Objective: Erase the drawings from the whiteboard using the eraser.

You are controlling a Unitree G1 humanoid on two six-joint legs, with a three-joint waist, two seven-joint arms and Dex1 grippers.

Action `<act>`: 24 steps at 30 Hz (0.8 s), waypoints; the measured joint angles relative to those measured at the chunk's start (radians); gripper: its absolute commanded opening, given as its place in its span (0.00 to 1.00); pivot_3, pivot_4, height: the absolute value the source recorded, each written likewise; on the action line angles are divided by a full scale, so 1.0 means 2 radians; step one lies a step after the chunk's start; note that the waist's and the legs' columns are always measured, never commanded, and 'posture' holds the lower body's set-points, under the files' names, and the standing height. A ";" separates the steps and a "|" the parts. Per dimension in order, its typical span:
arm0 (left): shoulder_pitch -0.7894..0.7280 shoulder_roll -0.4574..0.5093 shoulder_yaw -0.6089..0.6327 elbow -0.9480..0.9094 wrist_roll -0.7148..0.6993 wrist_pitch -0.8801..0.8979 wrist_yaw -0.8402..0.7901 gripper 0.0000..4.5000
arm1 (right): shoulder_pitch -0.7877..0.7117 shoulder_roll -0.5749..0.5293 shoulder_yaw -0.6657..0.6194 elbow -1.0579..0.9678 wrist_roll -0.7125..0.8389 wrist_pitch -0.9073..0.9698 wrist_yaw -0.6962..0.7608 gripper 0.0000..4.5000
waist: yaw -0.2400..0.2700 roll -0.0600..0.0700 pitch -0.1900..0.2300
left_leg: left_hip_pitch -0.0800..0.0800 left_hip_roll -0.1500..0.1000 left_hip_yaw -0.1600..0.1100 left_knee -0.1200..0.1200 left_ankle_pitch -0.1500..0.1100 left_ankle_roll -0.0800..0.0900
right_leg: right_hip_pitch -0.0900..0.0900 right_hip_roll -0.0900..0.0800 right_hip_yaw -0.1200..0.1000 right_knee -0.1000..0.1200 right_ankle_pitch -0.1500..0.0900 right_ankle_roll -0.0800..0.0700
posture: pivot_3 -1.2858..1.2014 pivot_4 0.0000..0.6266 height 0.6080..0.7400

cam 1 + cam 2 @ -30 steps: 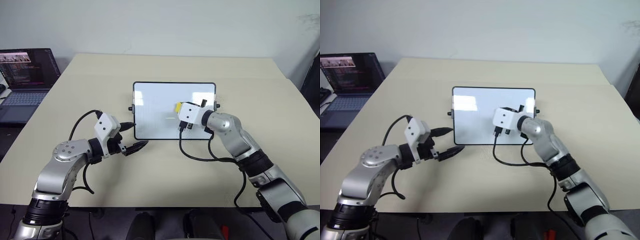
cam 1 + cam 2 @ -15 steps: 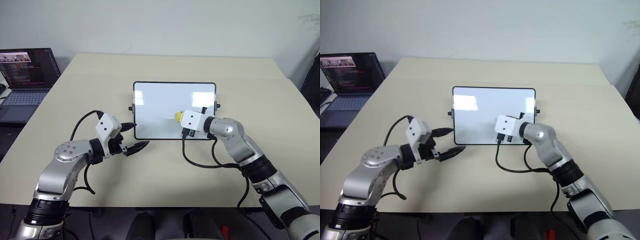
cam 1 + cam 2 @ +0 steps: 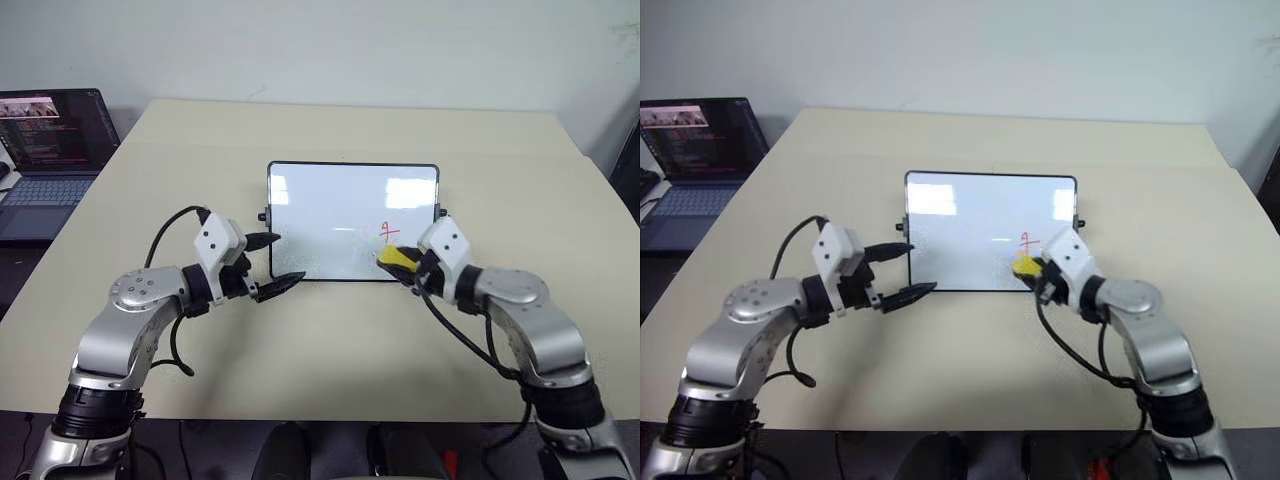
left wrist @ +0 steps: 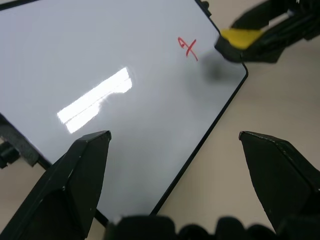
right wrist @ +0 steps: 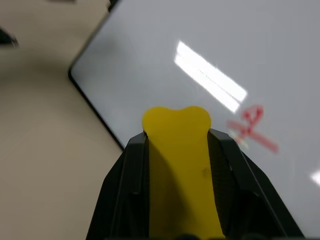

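at the near right corner of the whiteboard (image 3: 352, 220), the right claw (image 3: 400, 262) is pressed tight on the eraser (image 3: 396, 256), its two black fingers (image 5: 125, 185) squeezing the yellow block from both sides. in the right wrist view the eraser's rounded yellow end pokes out past the fingertips, over the board's glossy face close to its black frame. from the head views the eraser sits just over the board's near edge, right beside the one red drawing (image 3: 389, 229) that shows, a small cross-like scribble toward the board's right side. whether the eraser is touching the surface i cannot tell. a faint smudge lies on the white just left of the red mark.

the left claw (image 3: 272, 264) is spread wide and holds nothing. it hovers at the near left corner of the whiteboard, one finger over the board's left edge and the other over the counter (image 3: 330, 340) just in front of the frame. in the left wrist view its two dark fingertips (image 4: 85, 165) stand well apart with the board's corner between them, and the right claw with the yellow eraser shows on the far side of the board.

the whiteboard lies flat near the middle of the pale counter, a small black knob on each side edge, with ceiling light reflected in bright patches on it. a laptop (image 3: 45, 150) stands open well off to the left, beyond the counter's edge.
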 measured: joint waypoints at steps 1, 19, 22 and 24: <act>-0.005 0.000 -0.001 0.000 0.000 0.001 -0.002 1.00 | 0.008 -0.007 0.000 -0.004 0.001 0.001 -0.003 0.28 | 0.000 0.000 0.000 | 0.000 0.000 0.000 0.000 0.000 0.000 | 0.000 0.000 0.000 0.000 0.000 0.000 | 0.52 0.24 1.00; -0.018 0.015 -0.025 0.008 0.006 0.009 -0.054 1.00 | -0.083 0.026 0.035 0.090 -0.029 -0.063 -0.097 0.28 | -0.002 0.000 0.001 | 0.001 0.000 0.001 0.000 0.000 0.000 | 0.000 0.001 0.001 0.001 0.000 0.000 | 0.52 0.24 1.00; -0.015 0.015 -0.027 0.008 0.009 0.008 -0.054 1.00 | -0.103 0.032 0.037 0.127 -0.042 -0.080 -0.114 0.28 | -0.001 0.000 0.001 | 0.001 0.000 0.001 0.000 0.000 0.000 | 0.000 0.001 0.001 0.001 0.000 0.000 | 0.52 0.24 1.00; -0.013 0.014 -0.030 0.008 0.010 0.008 -0.054 1.00 | -0.108 0.032 0.039 0.139 -0.048 -0.090 -0.121 0.28 | 0.000 0.000 0.001 | 0.001 0.000 0.001 0.000 0.000 0.000 | 0.000 0.001 0.001 0.001 0.000 0.000 | 0.52 0.24 1.00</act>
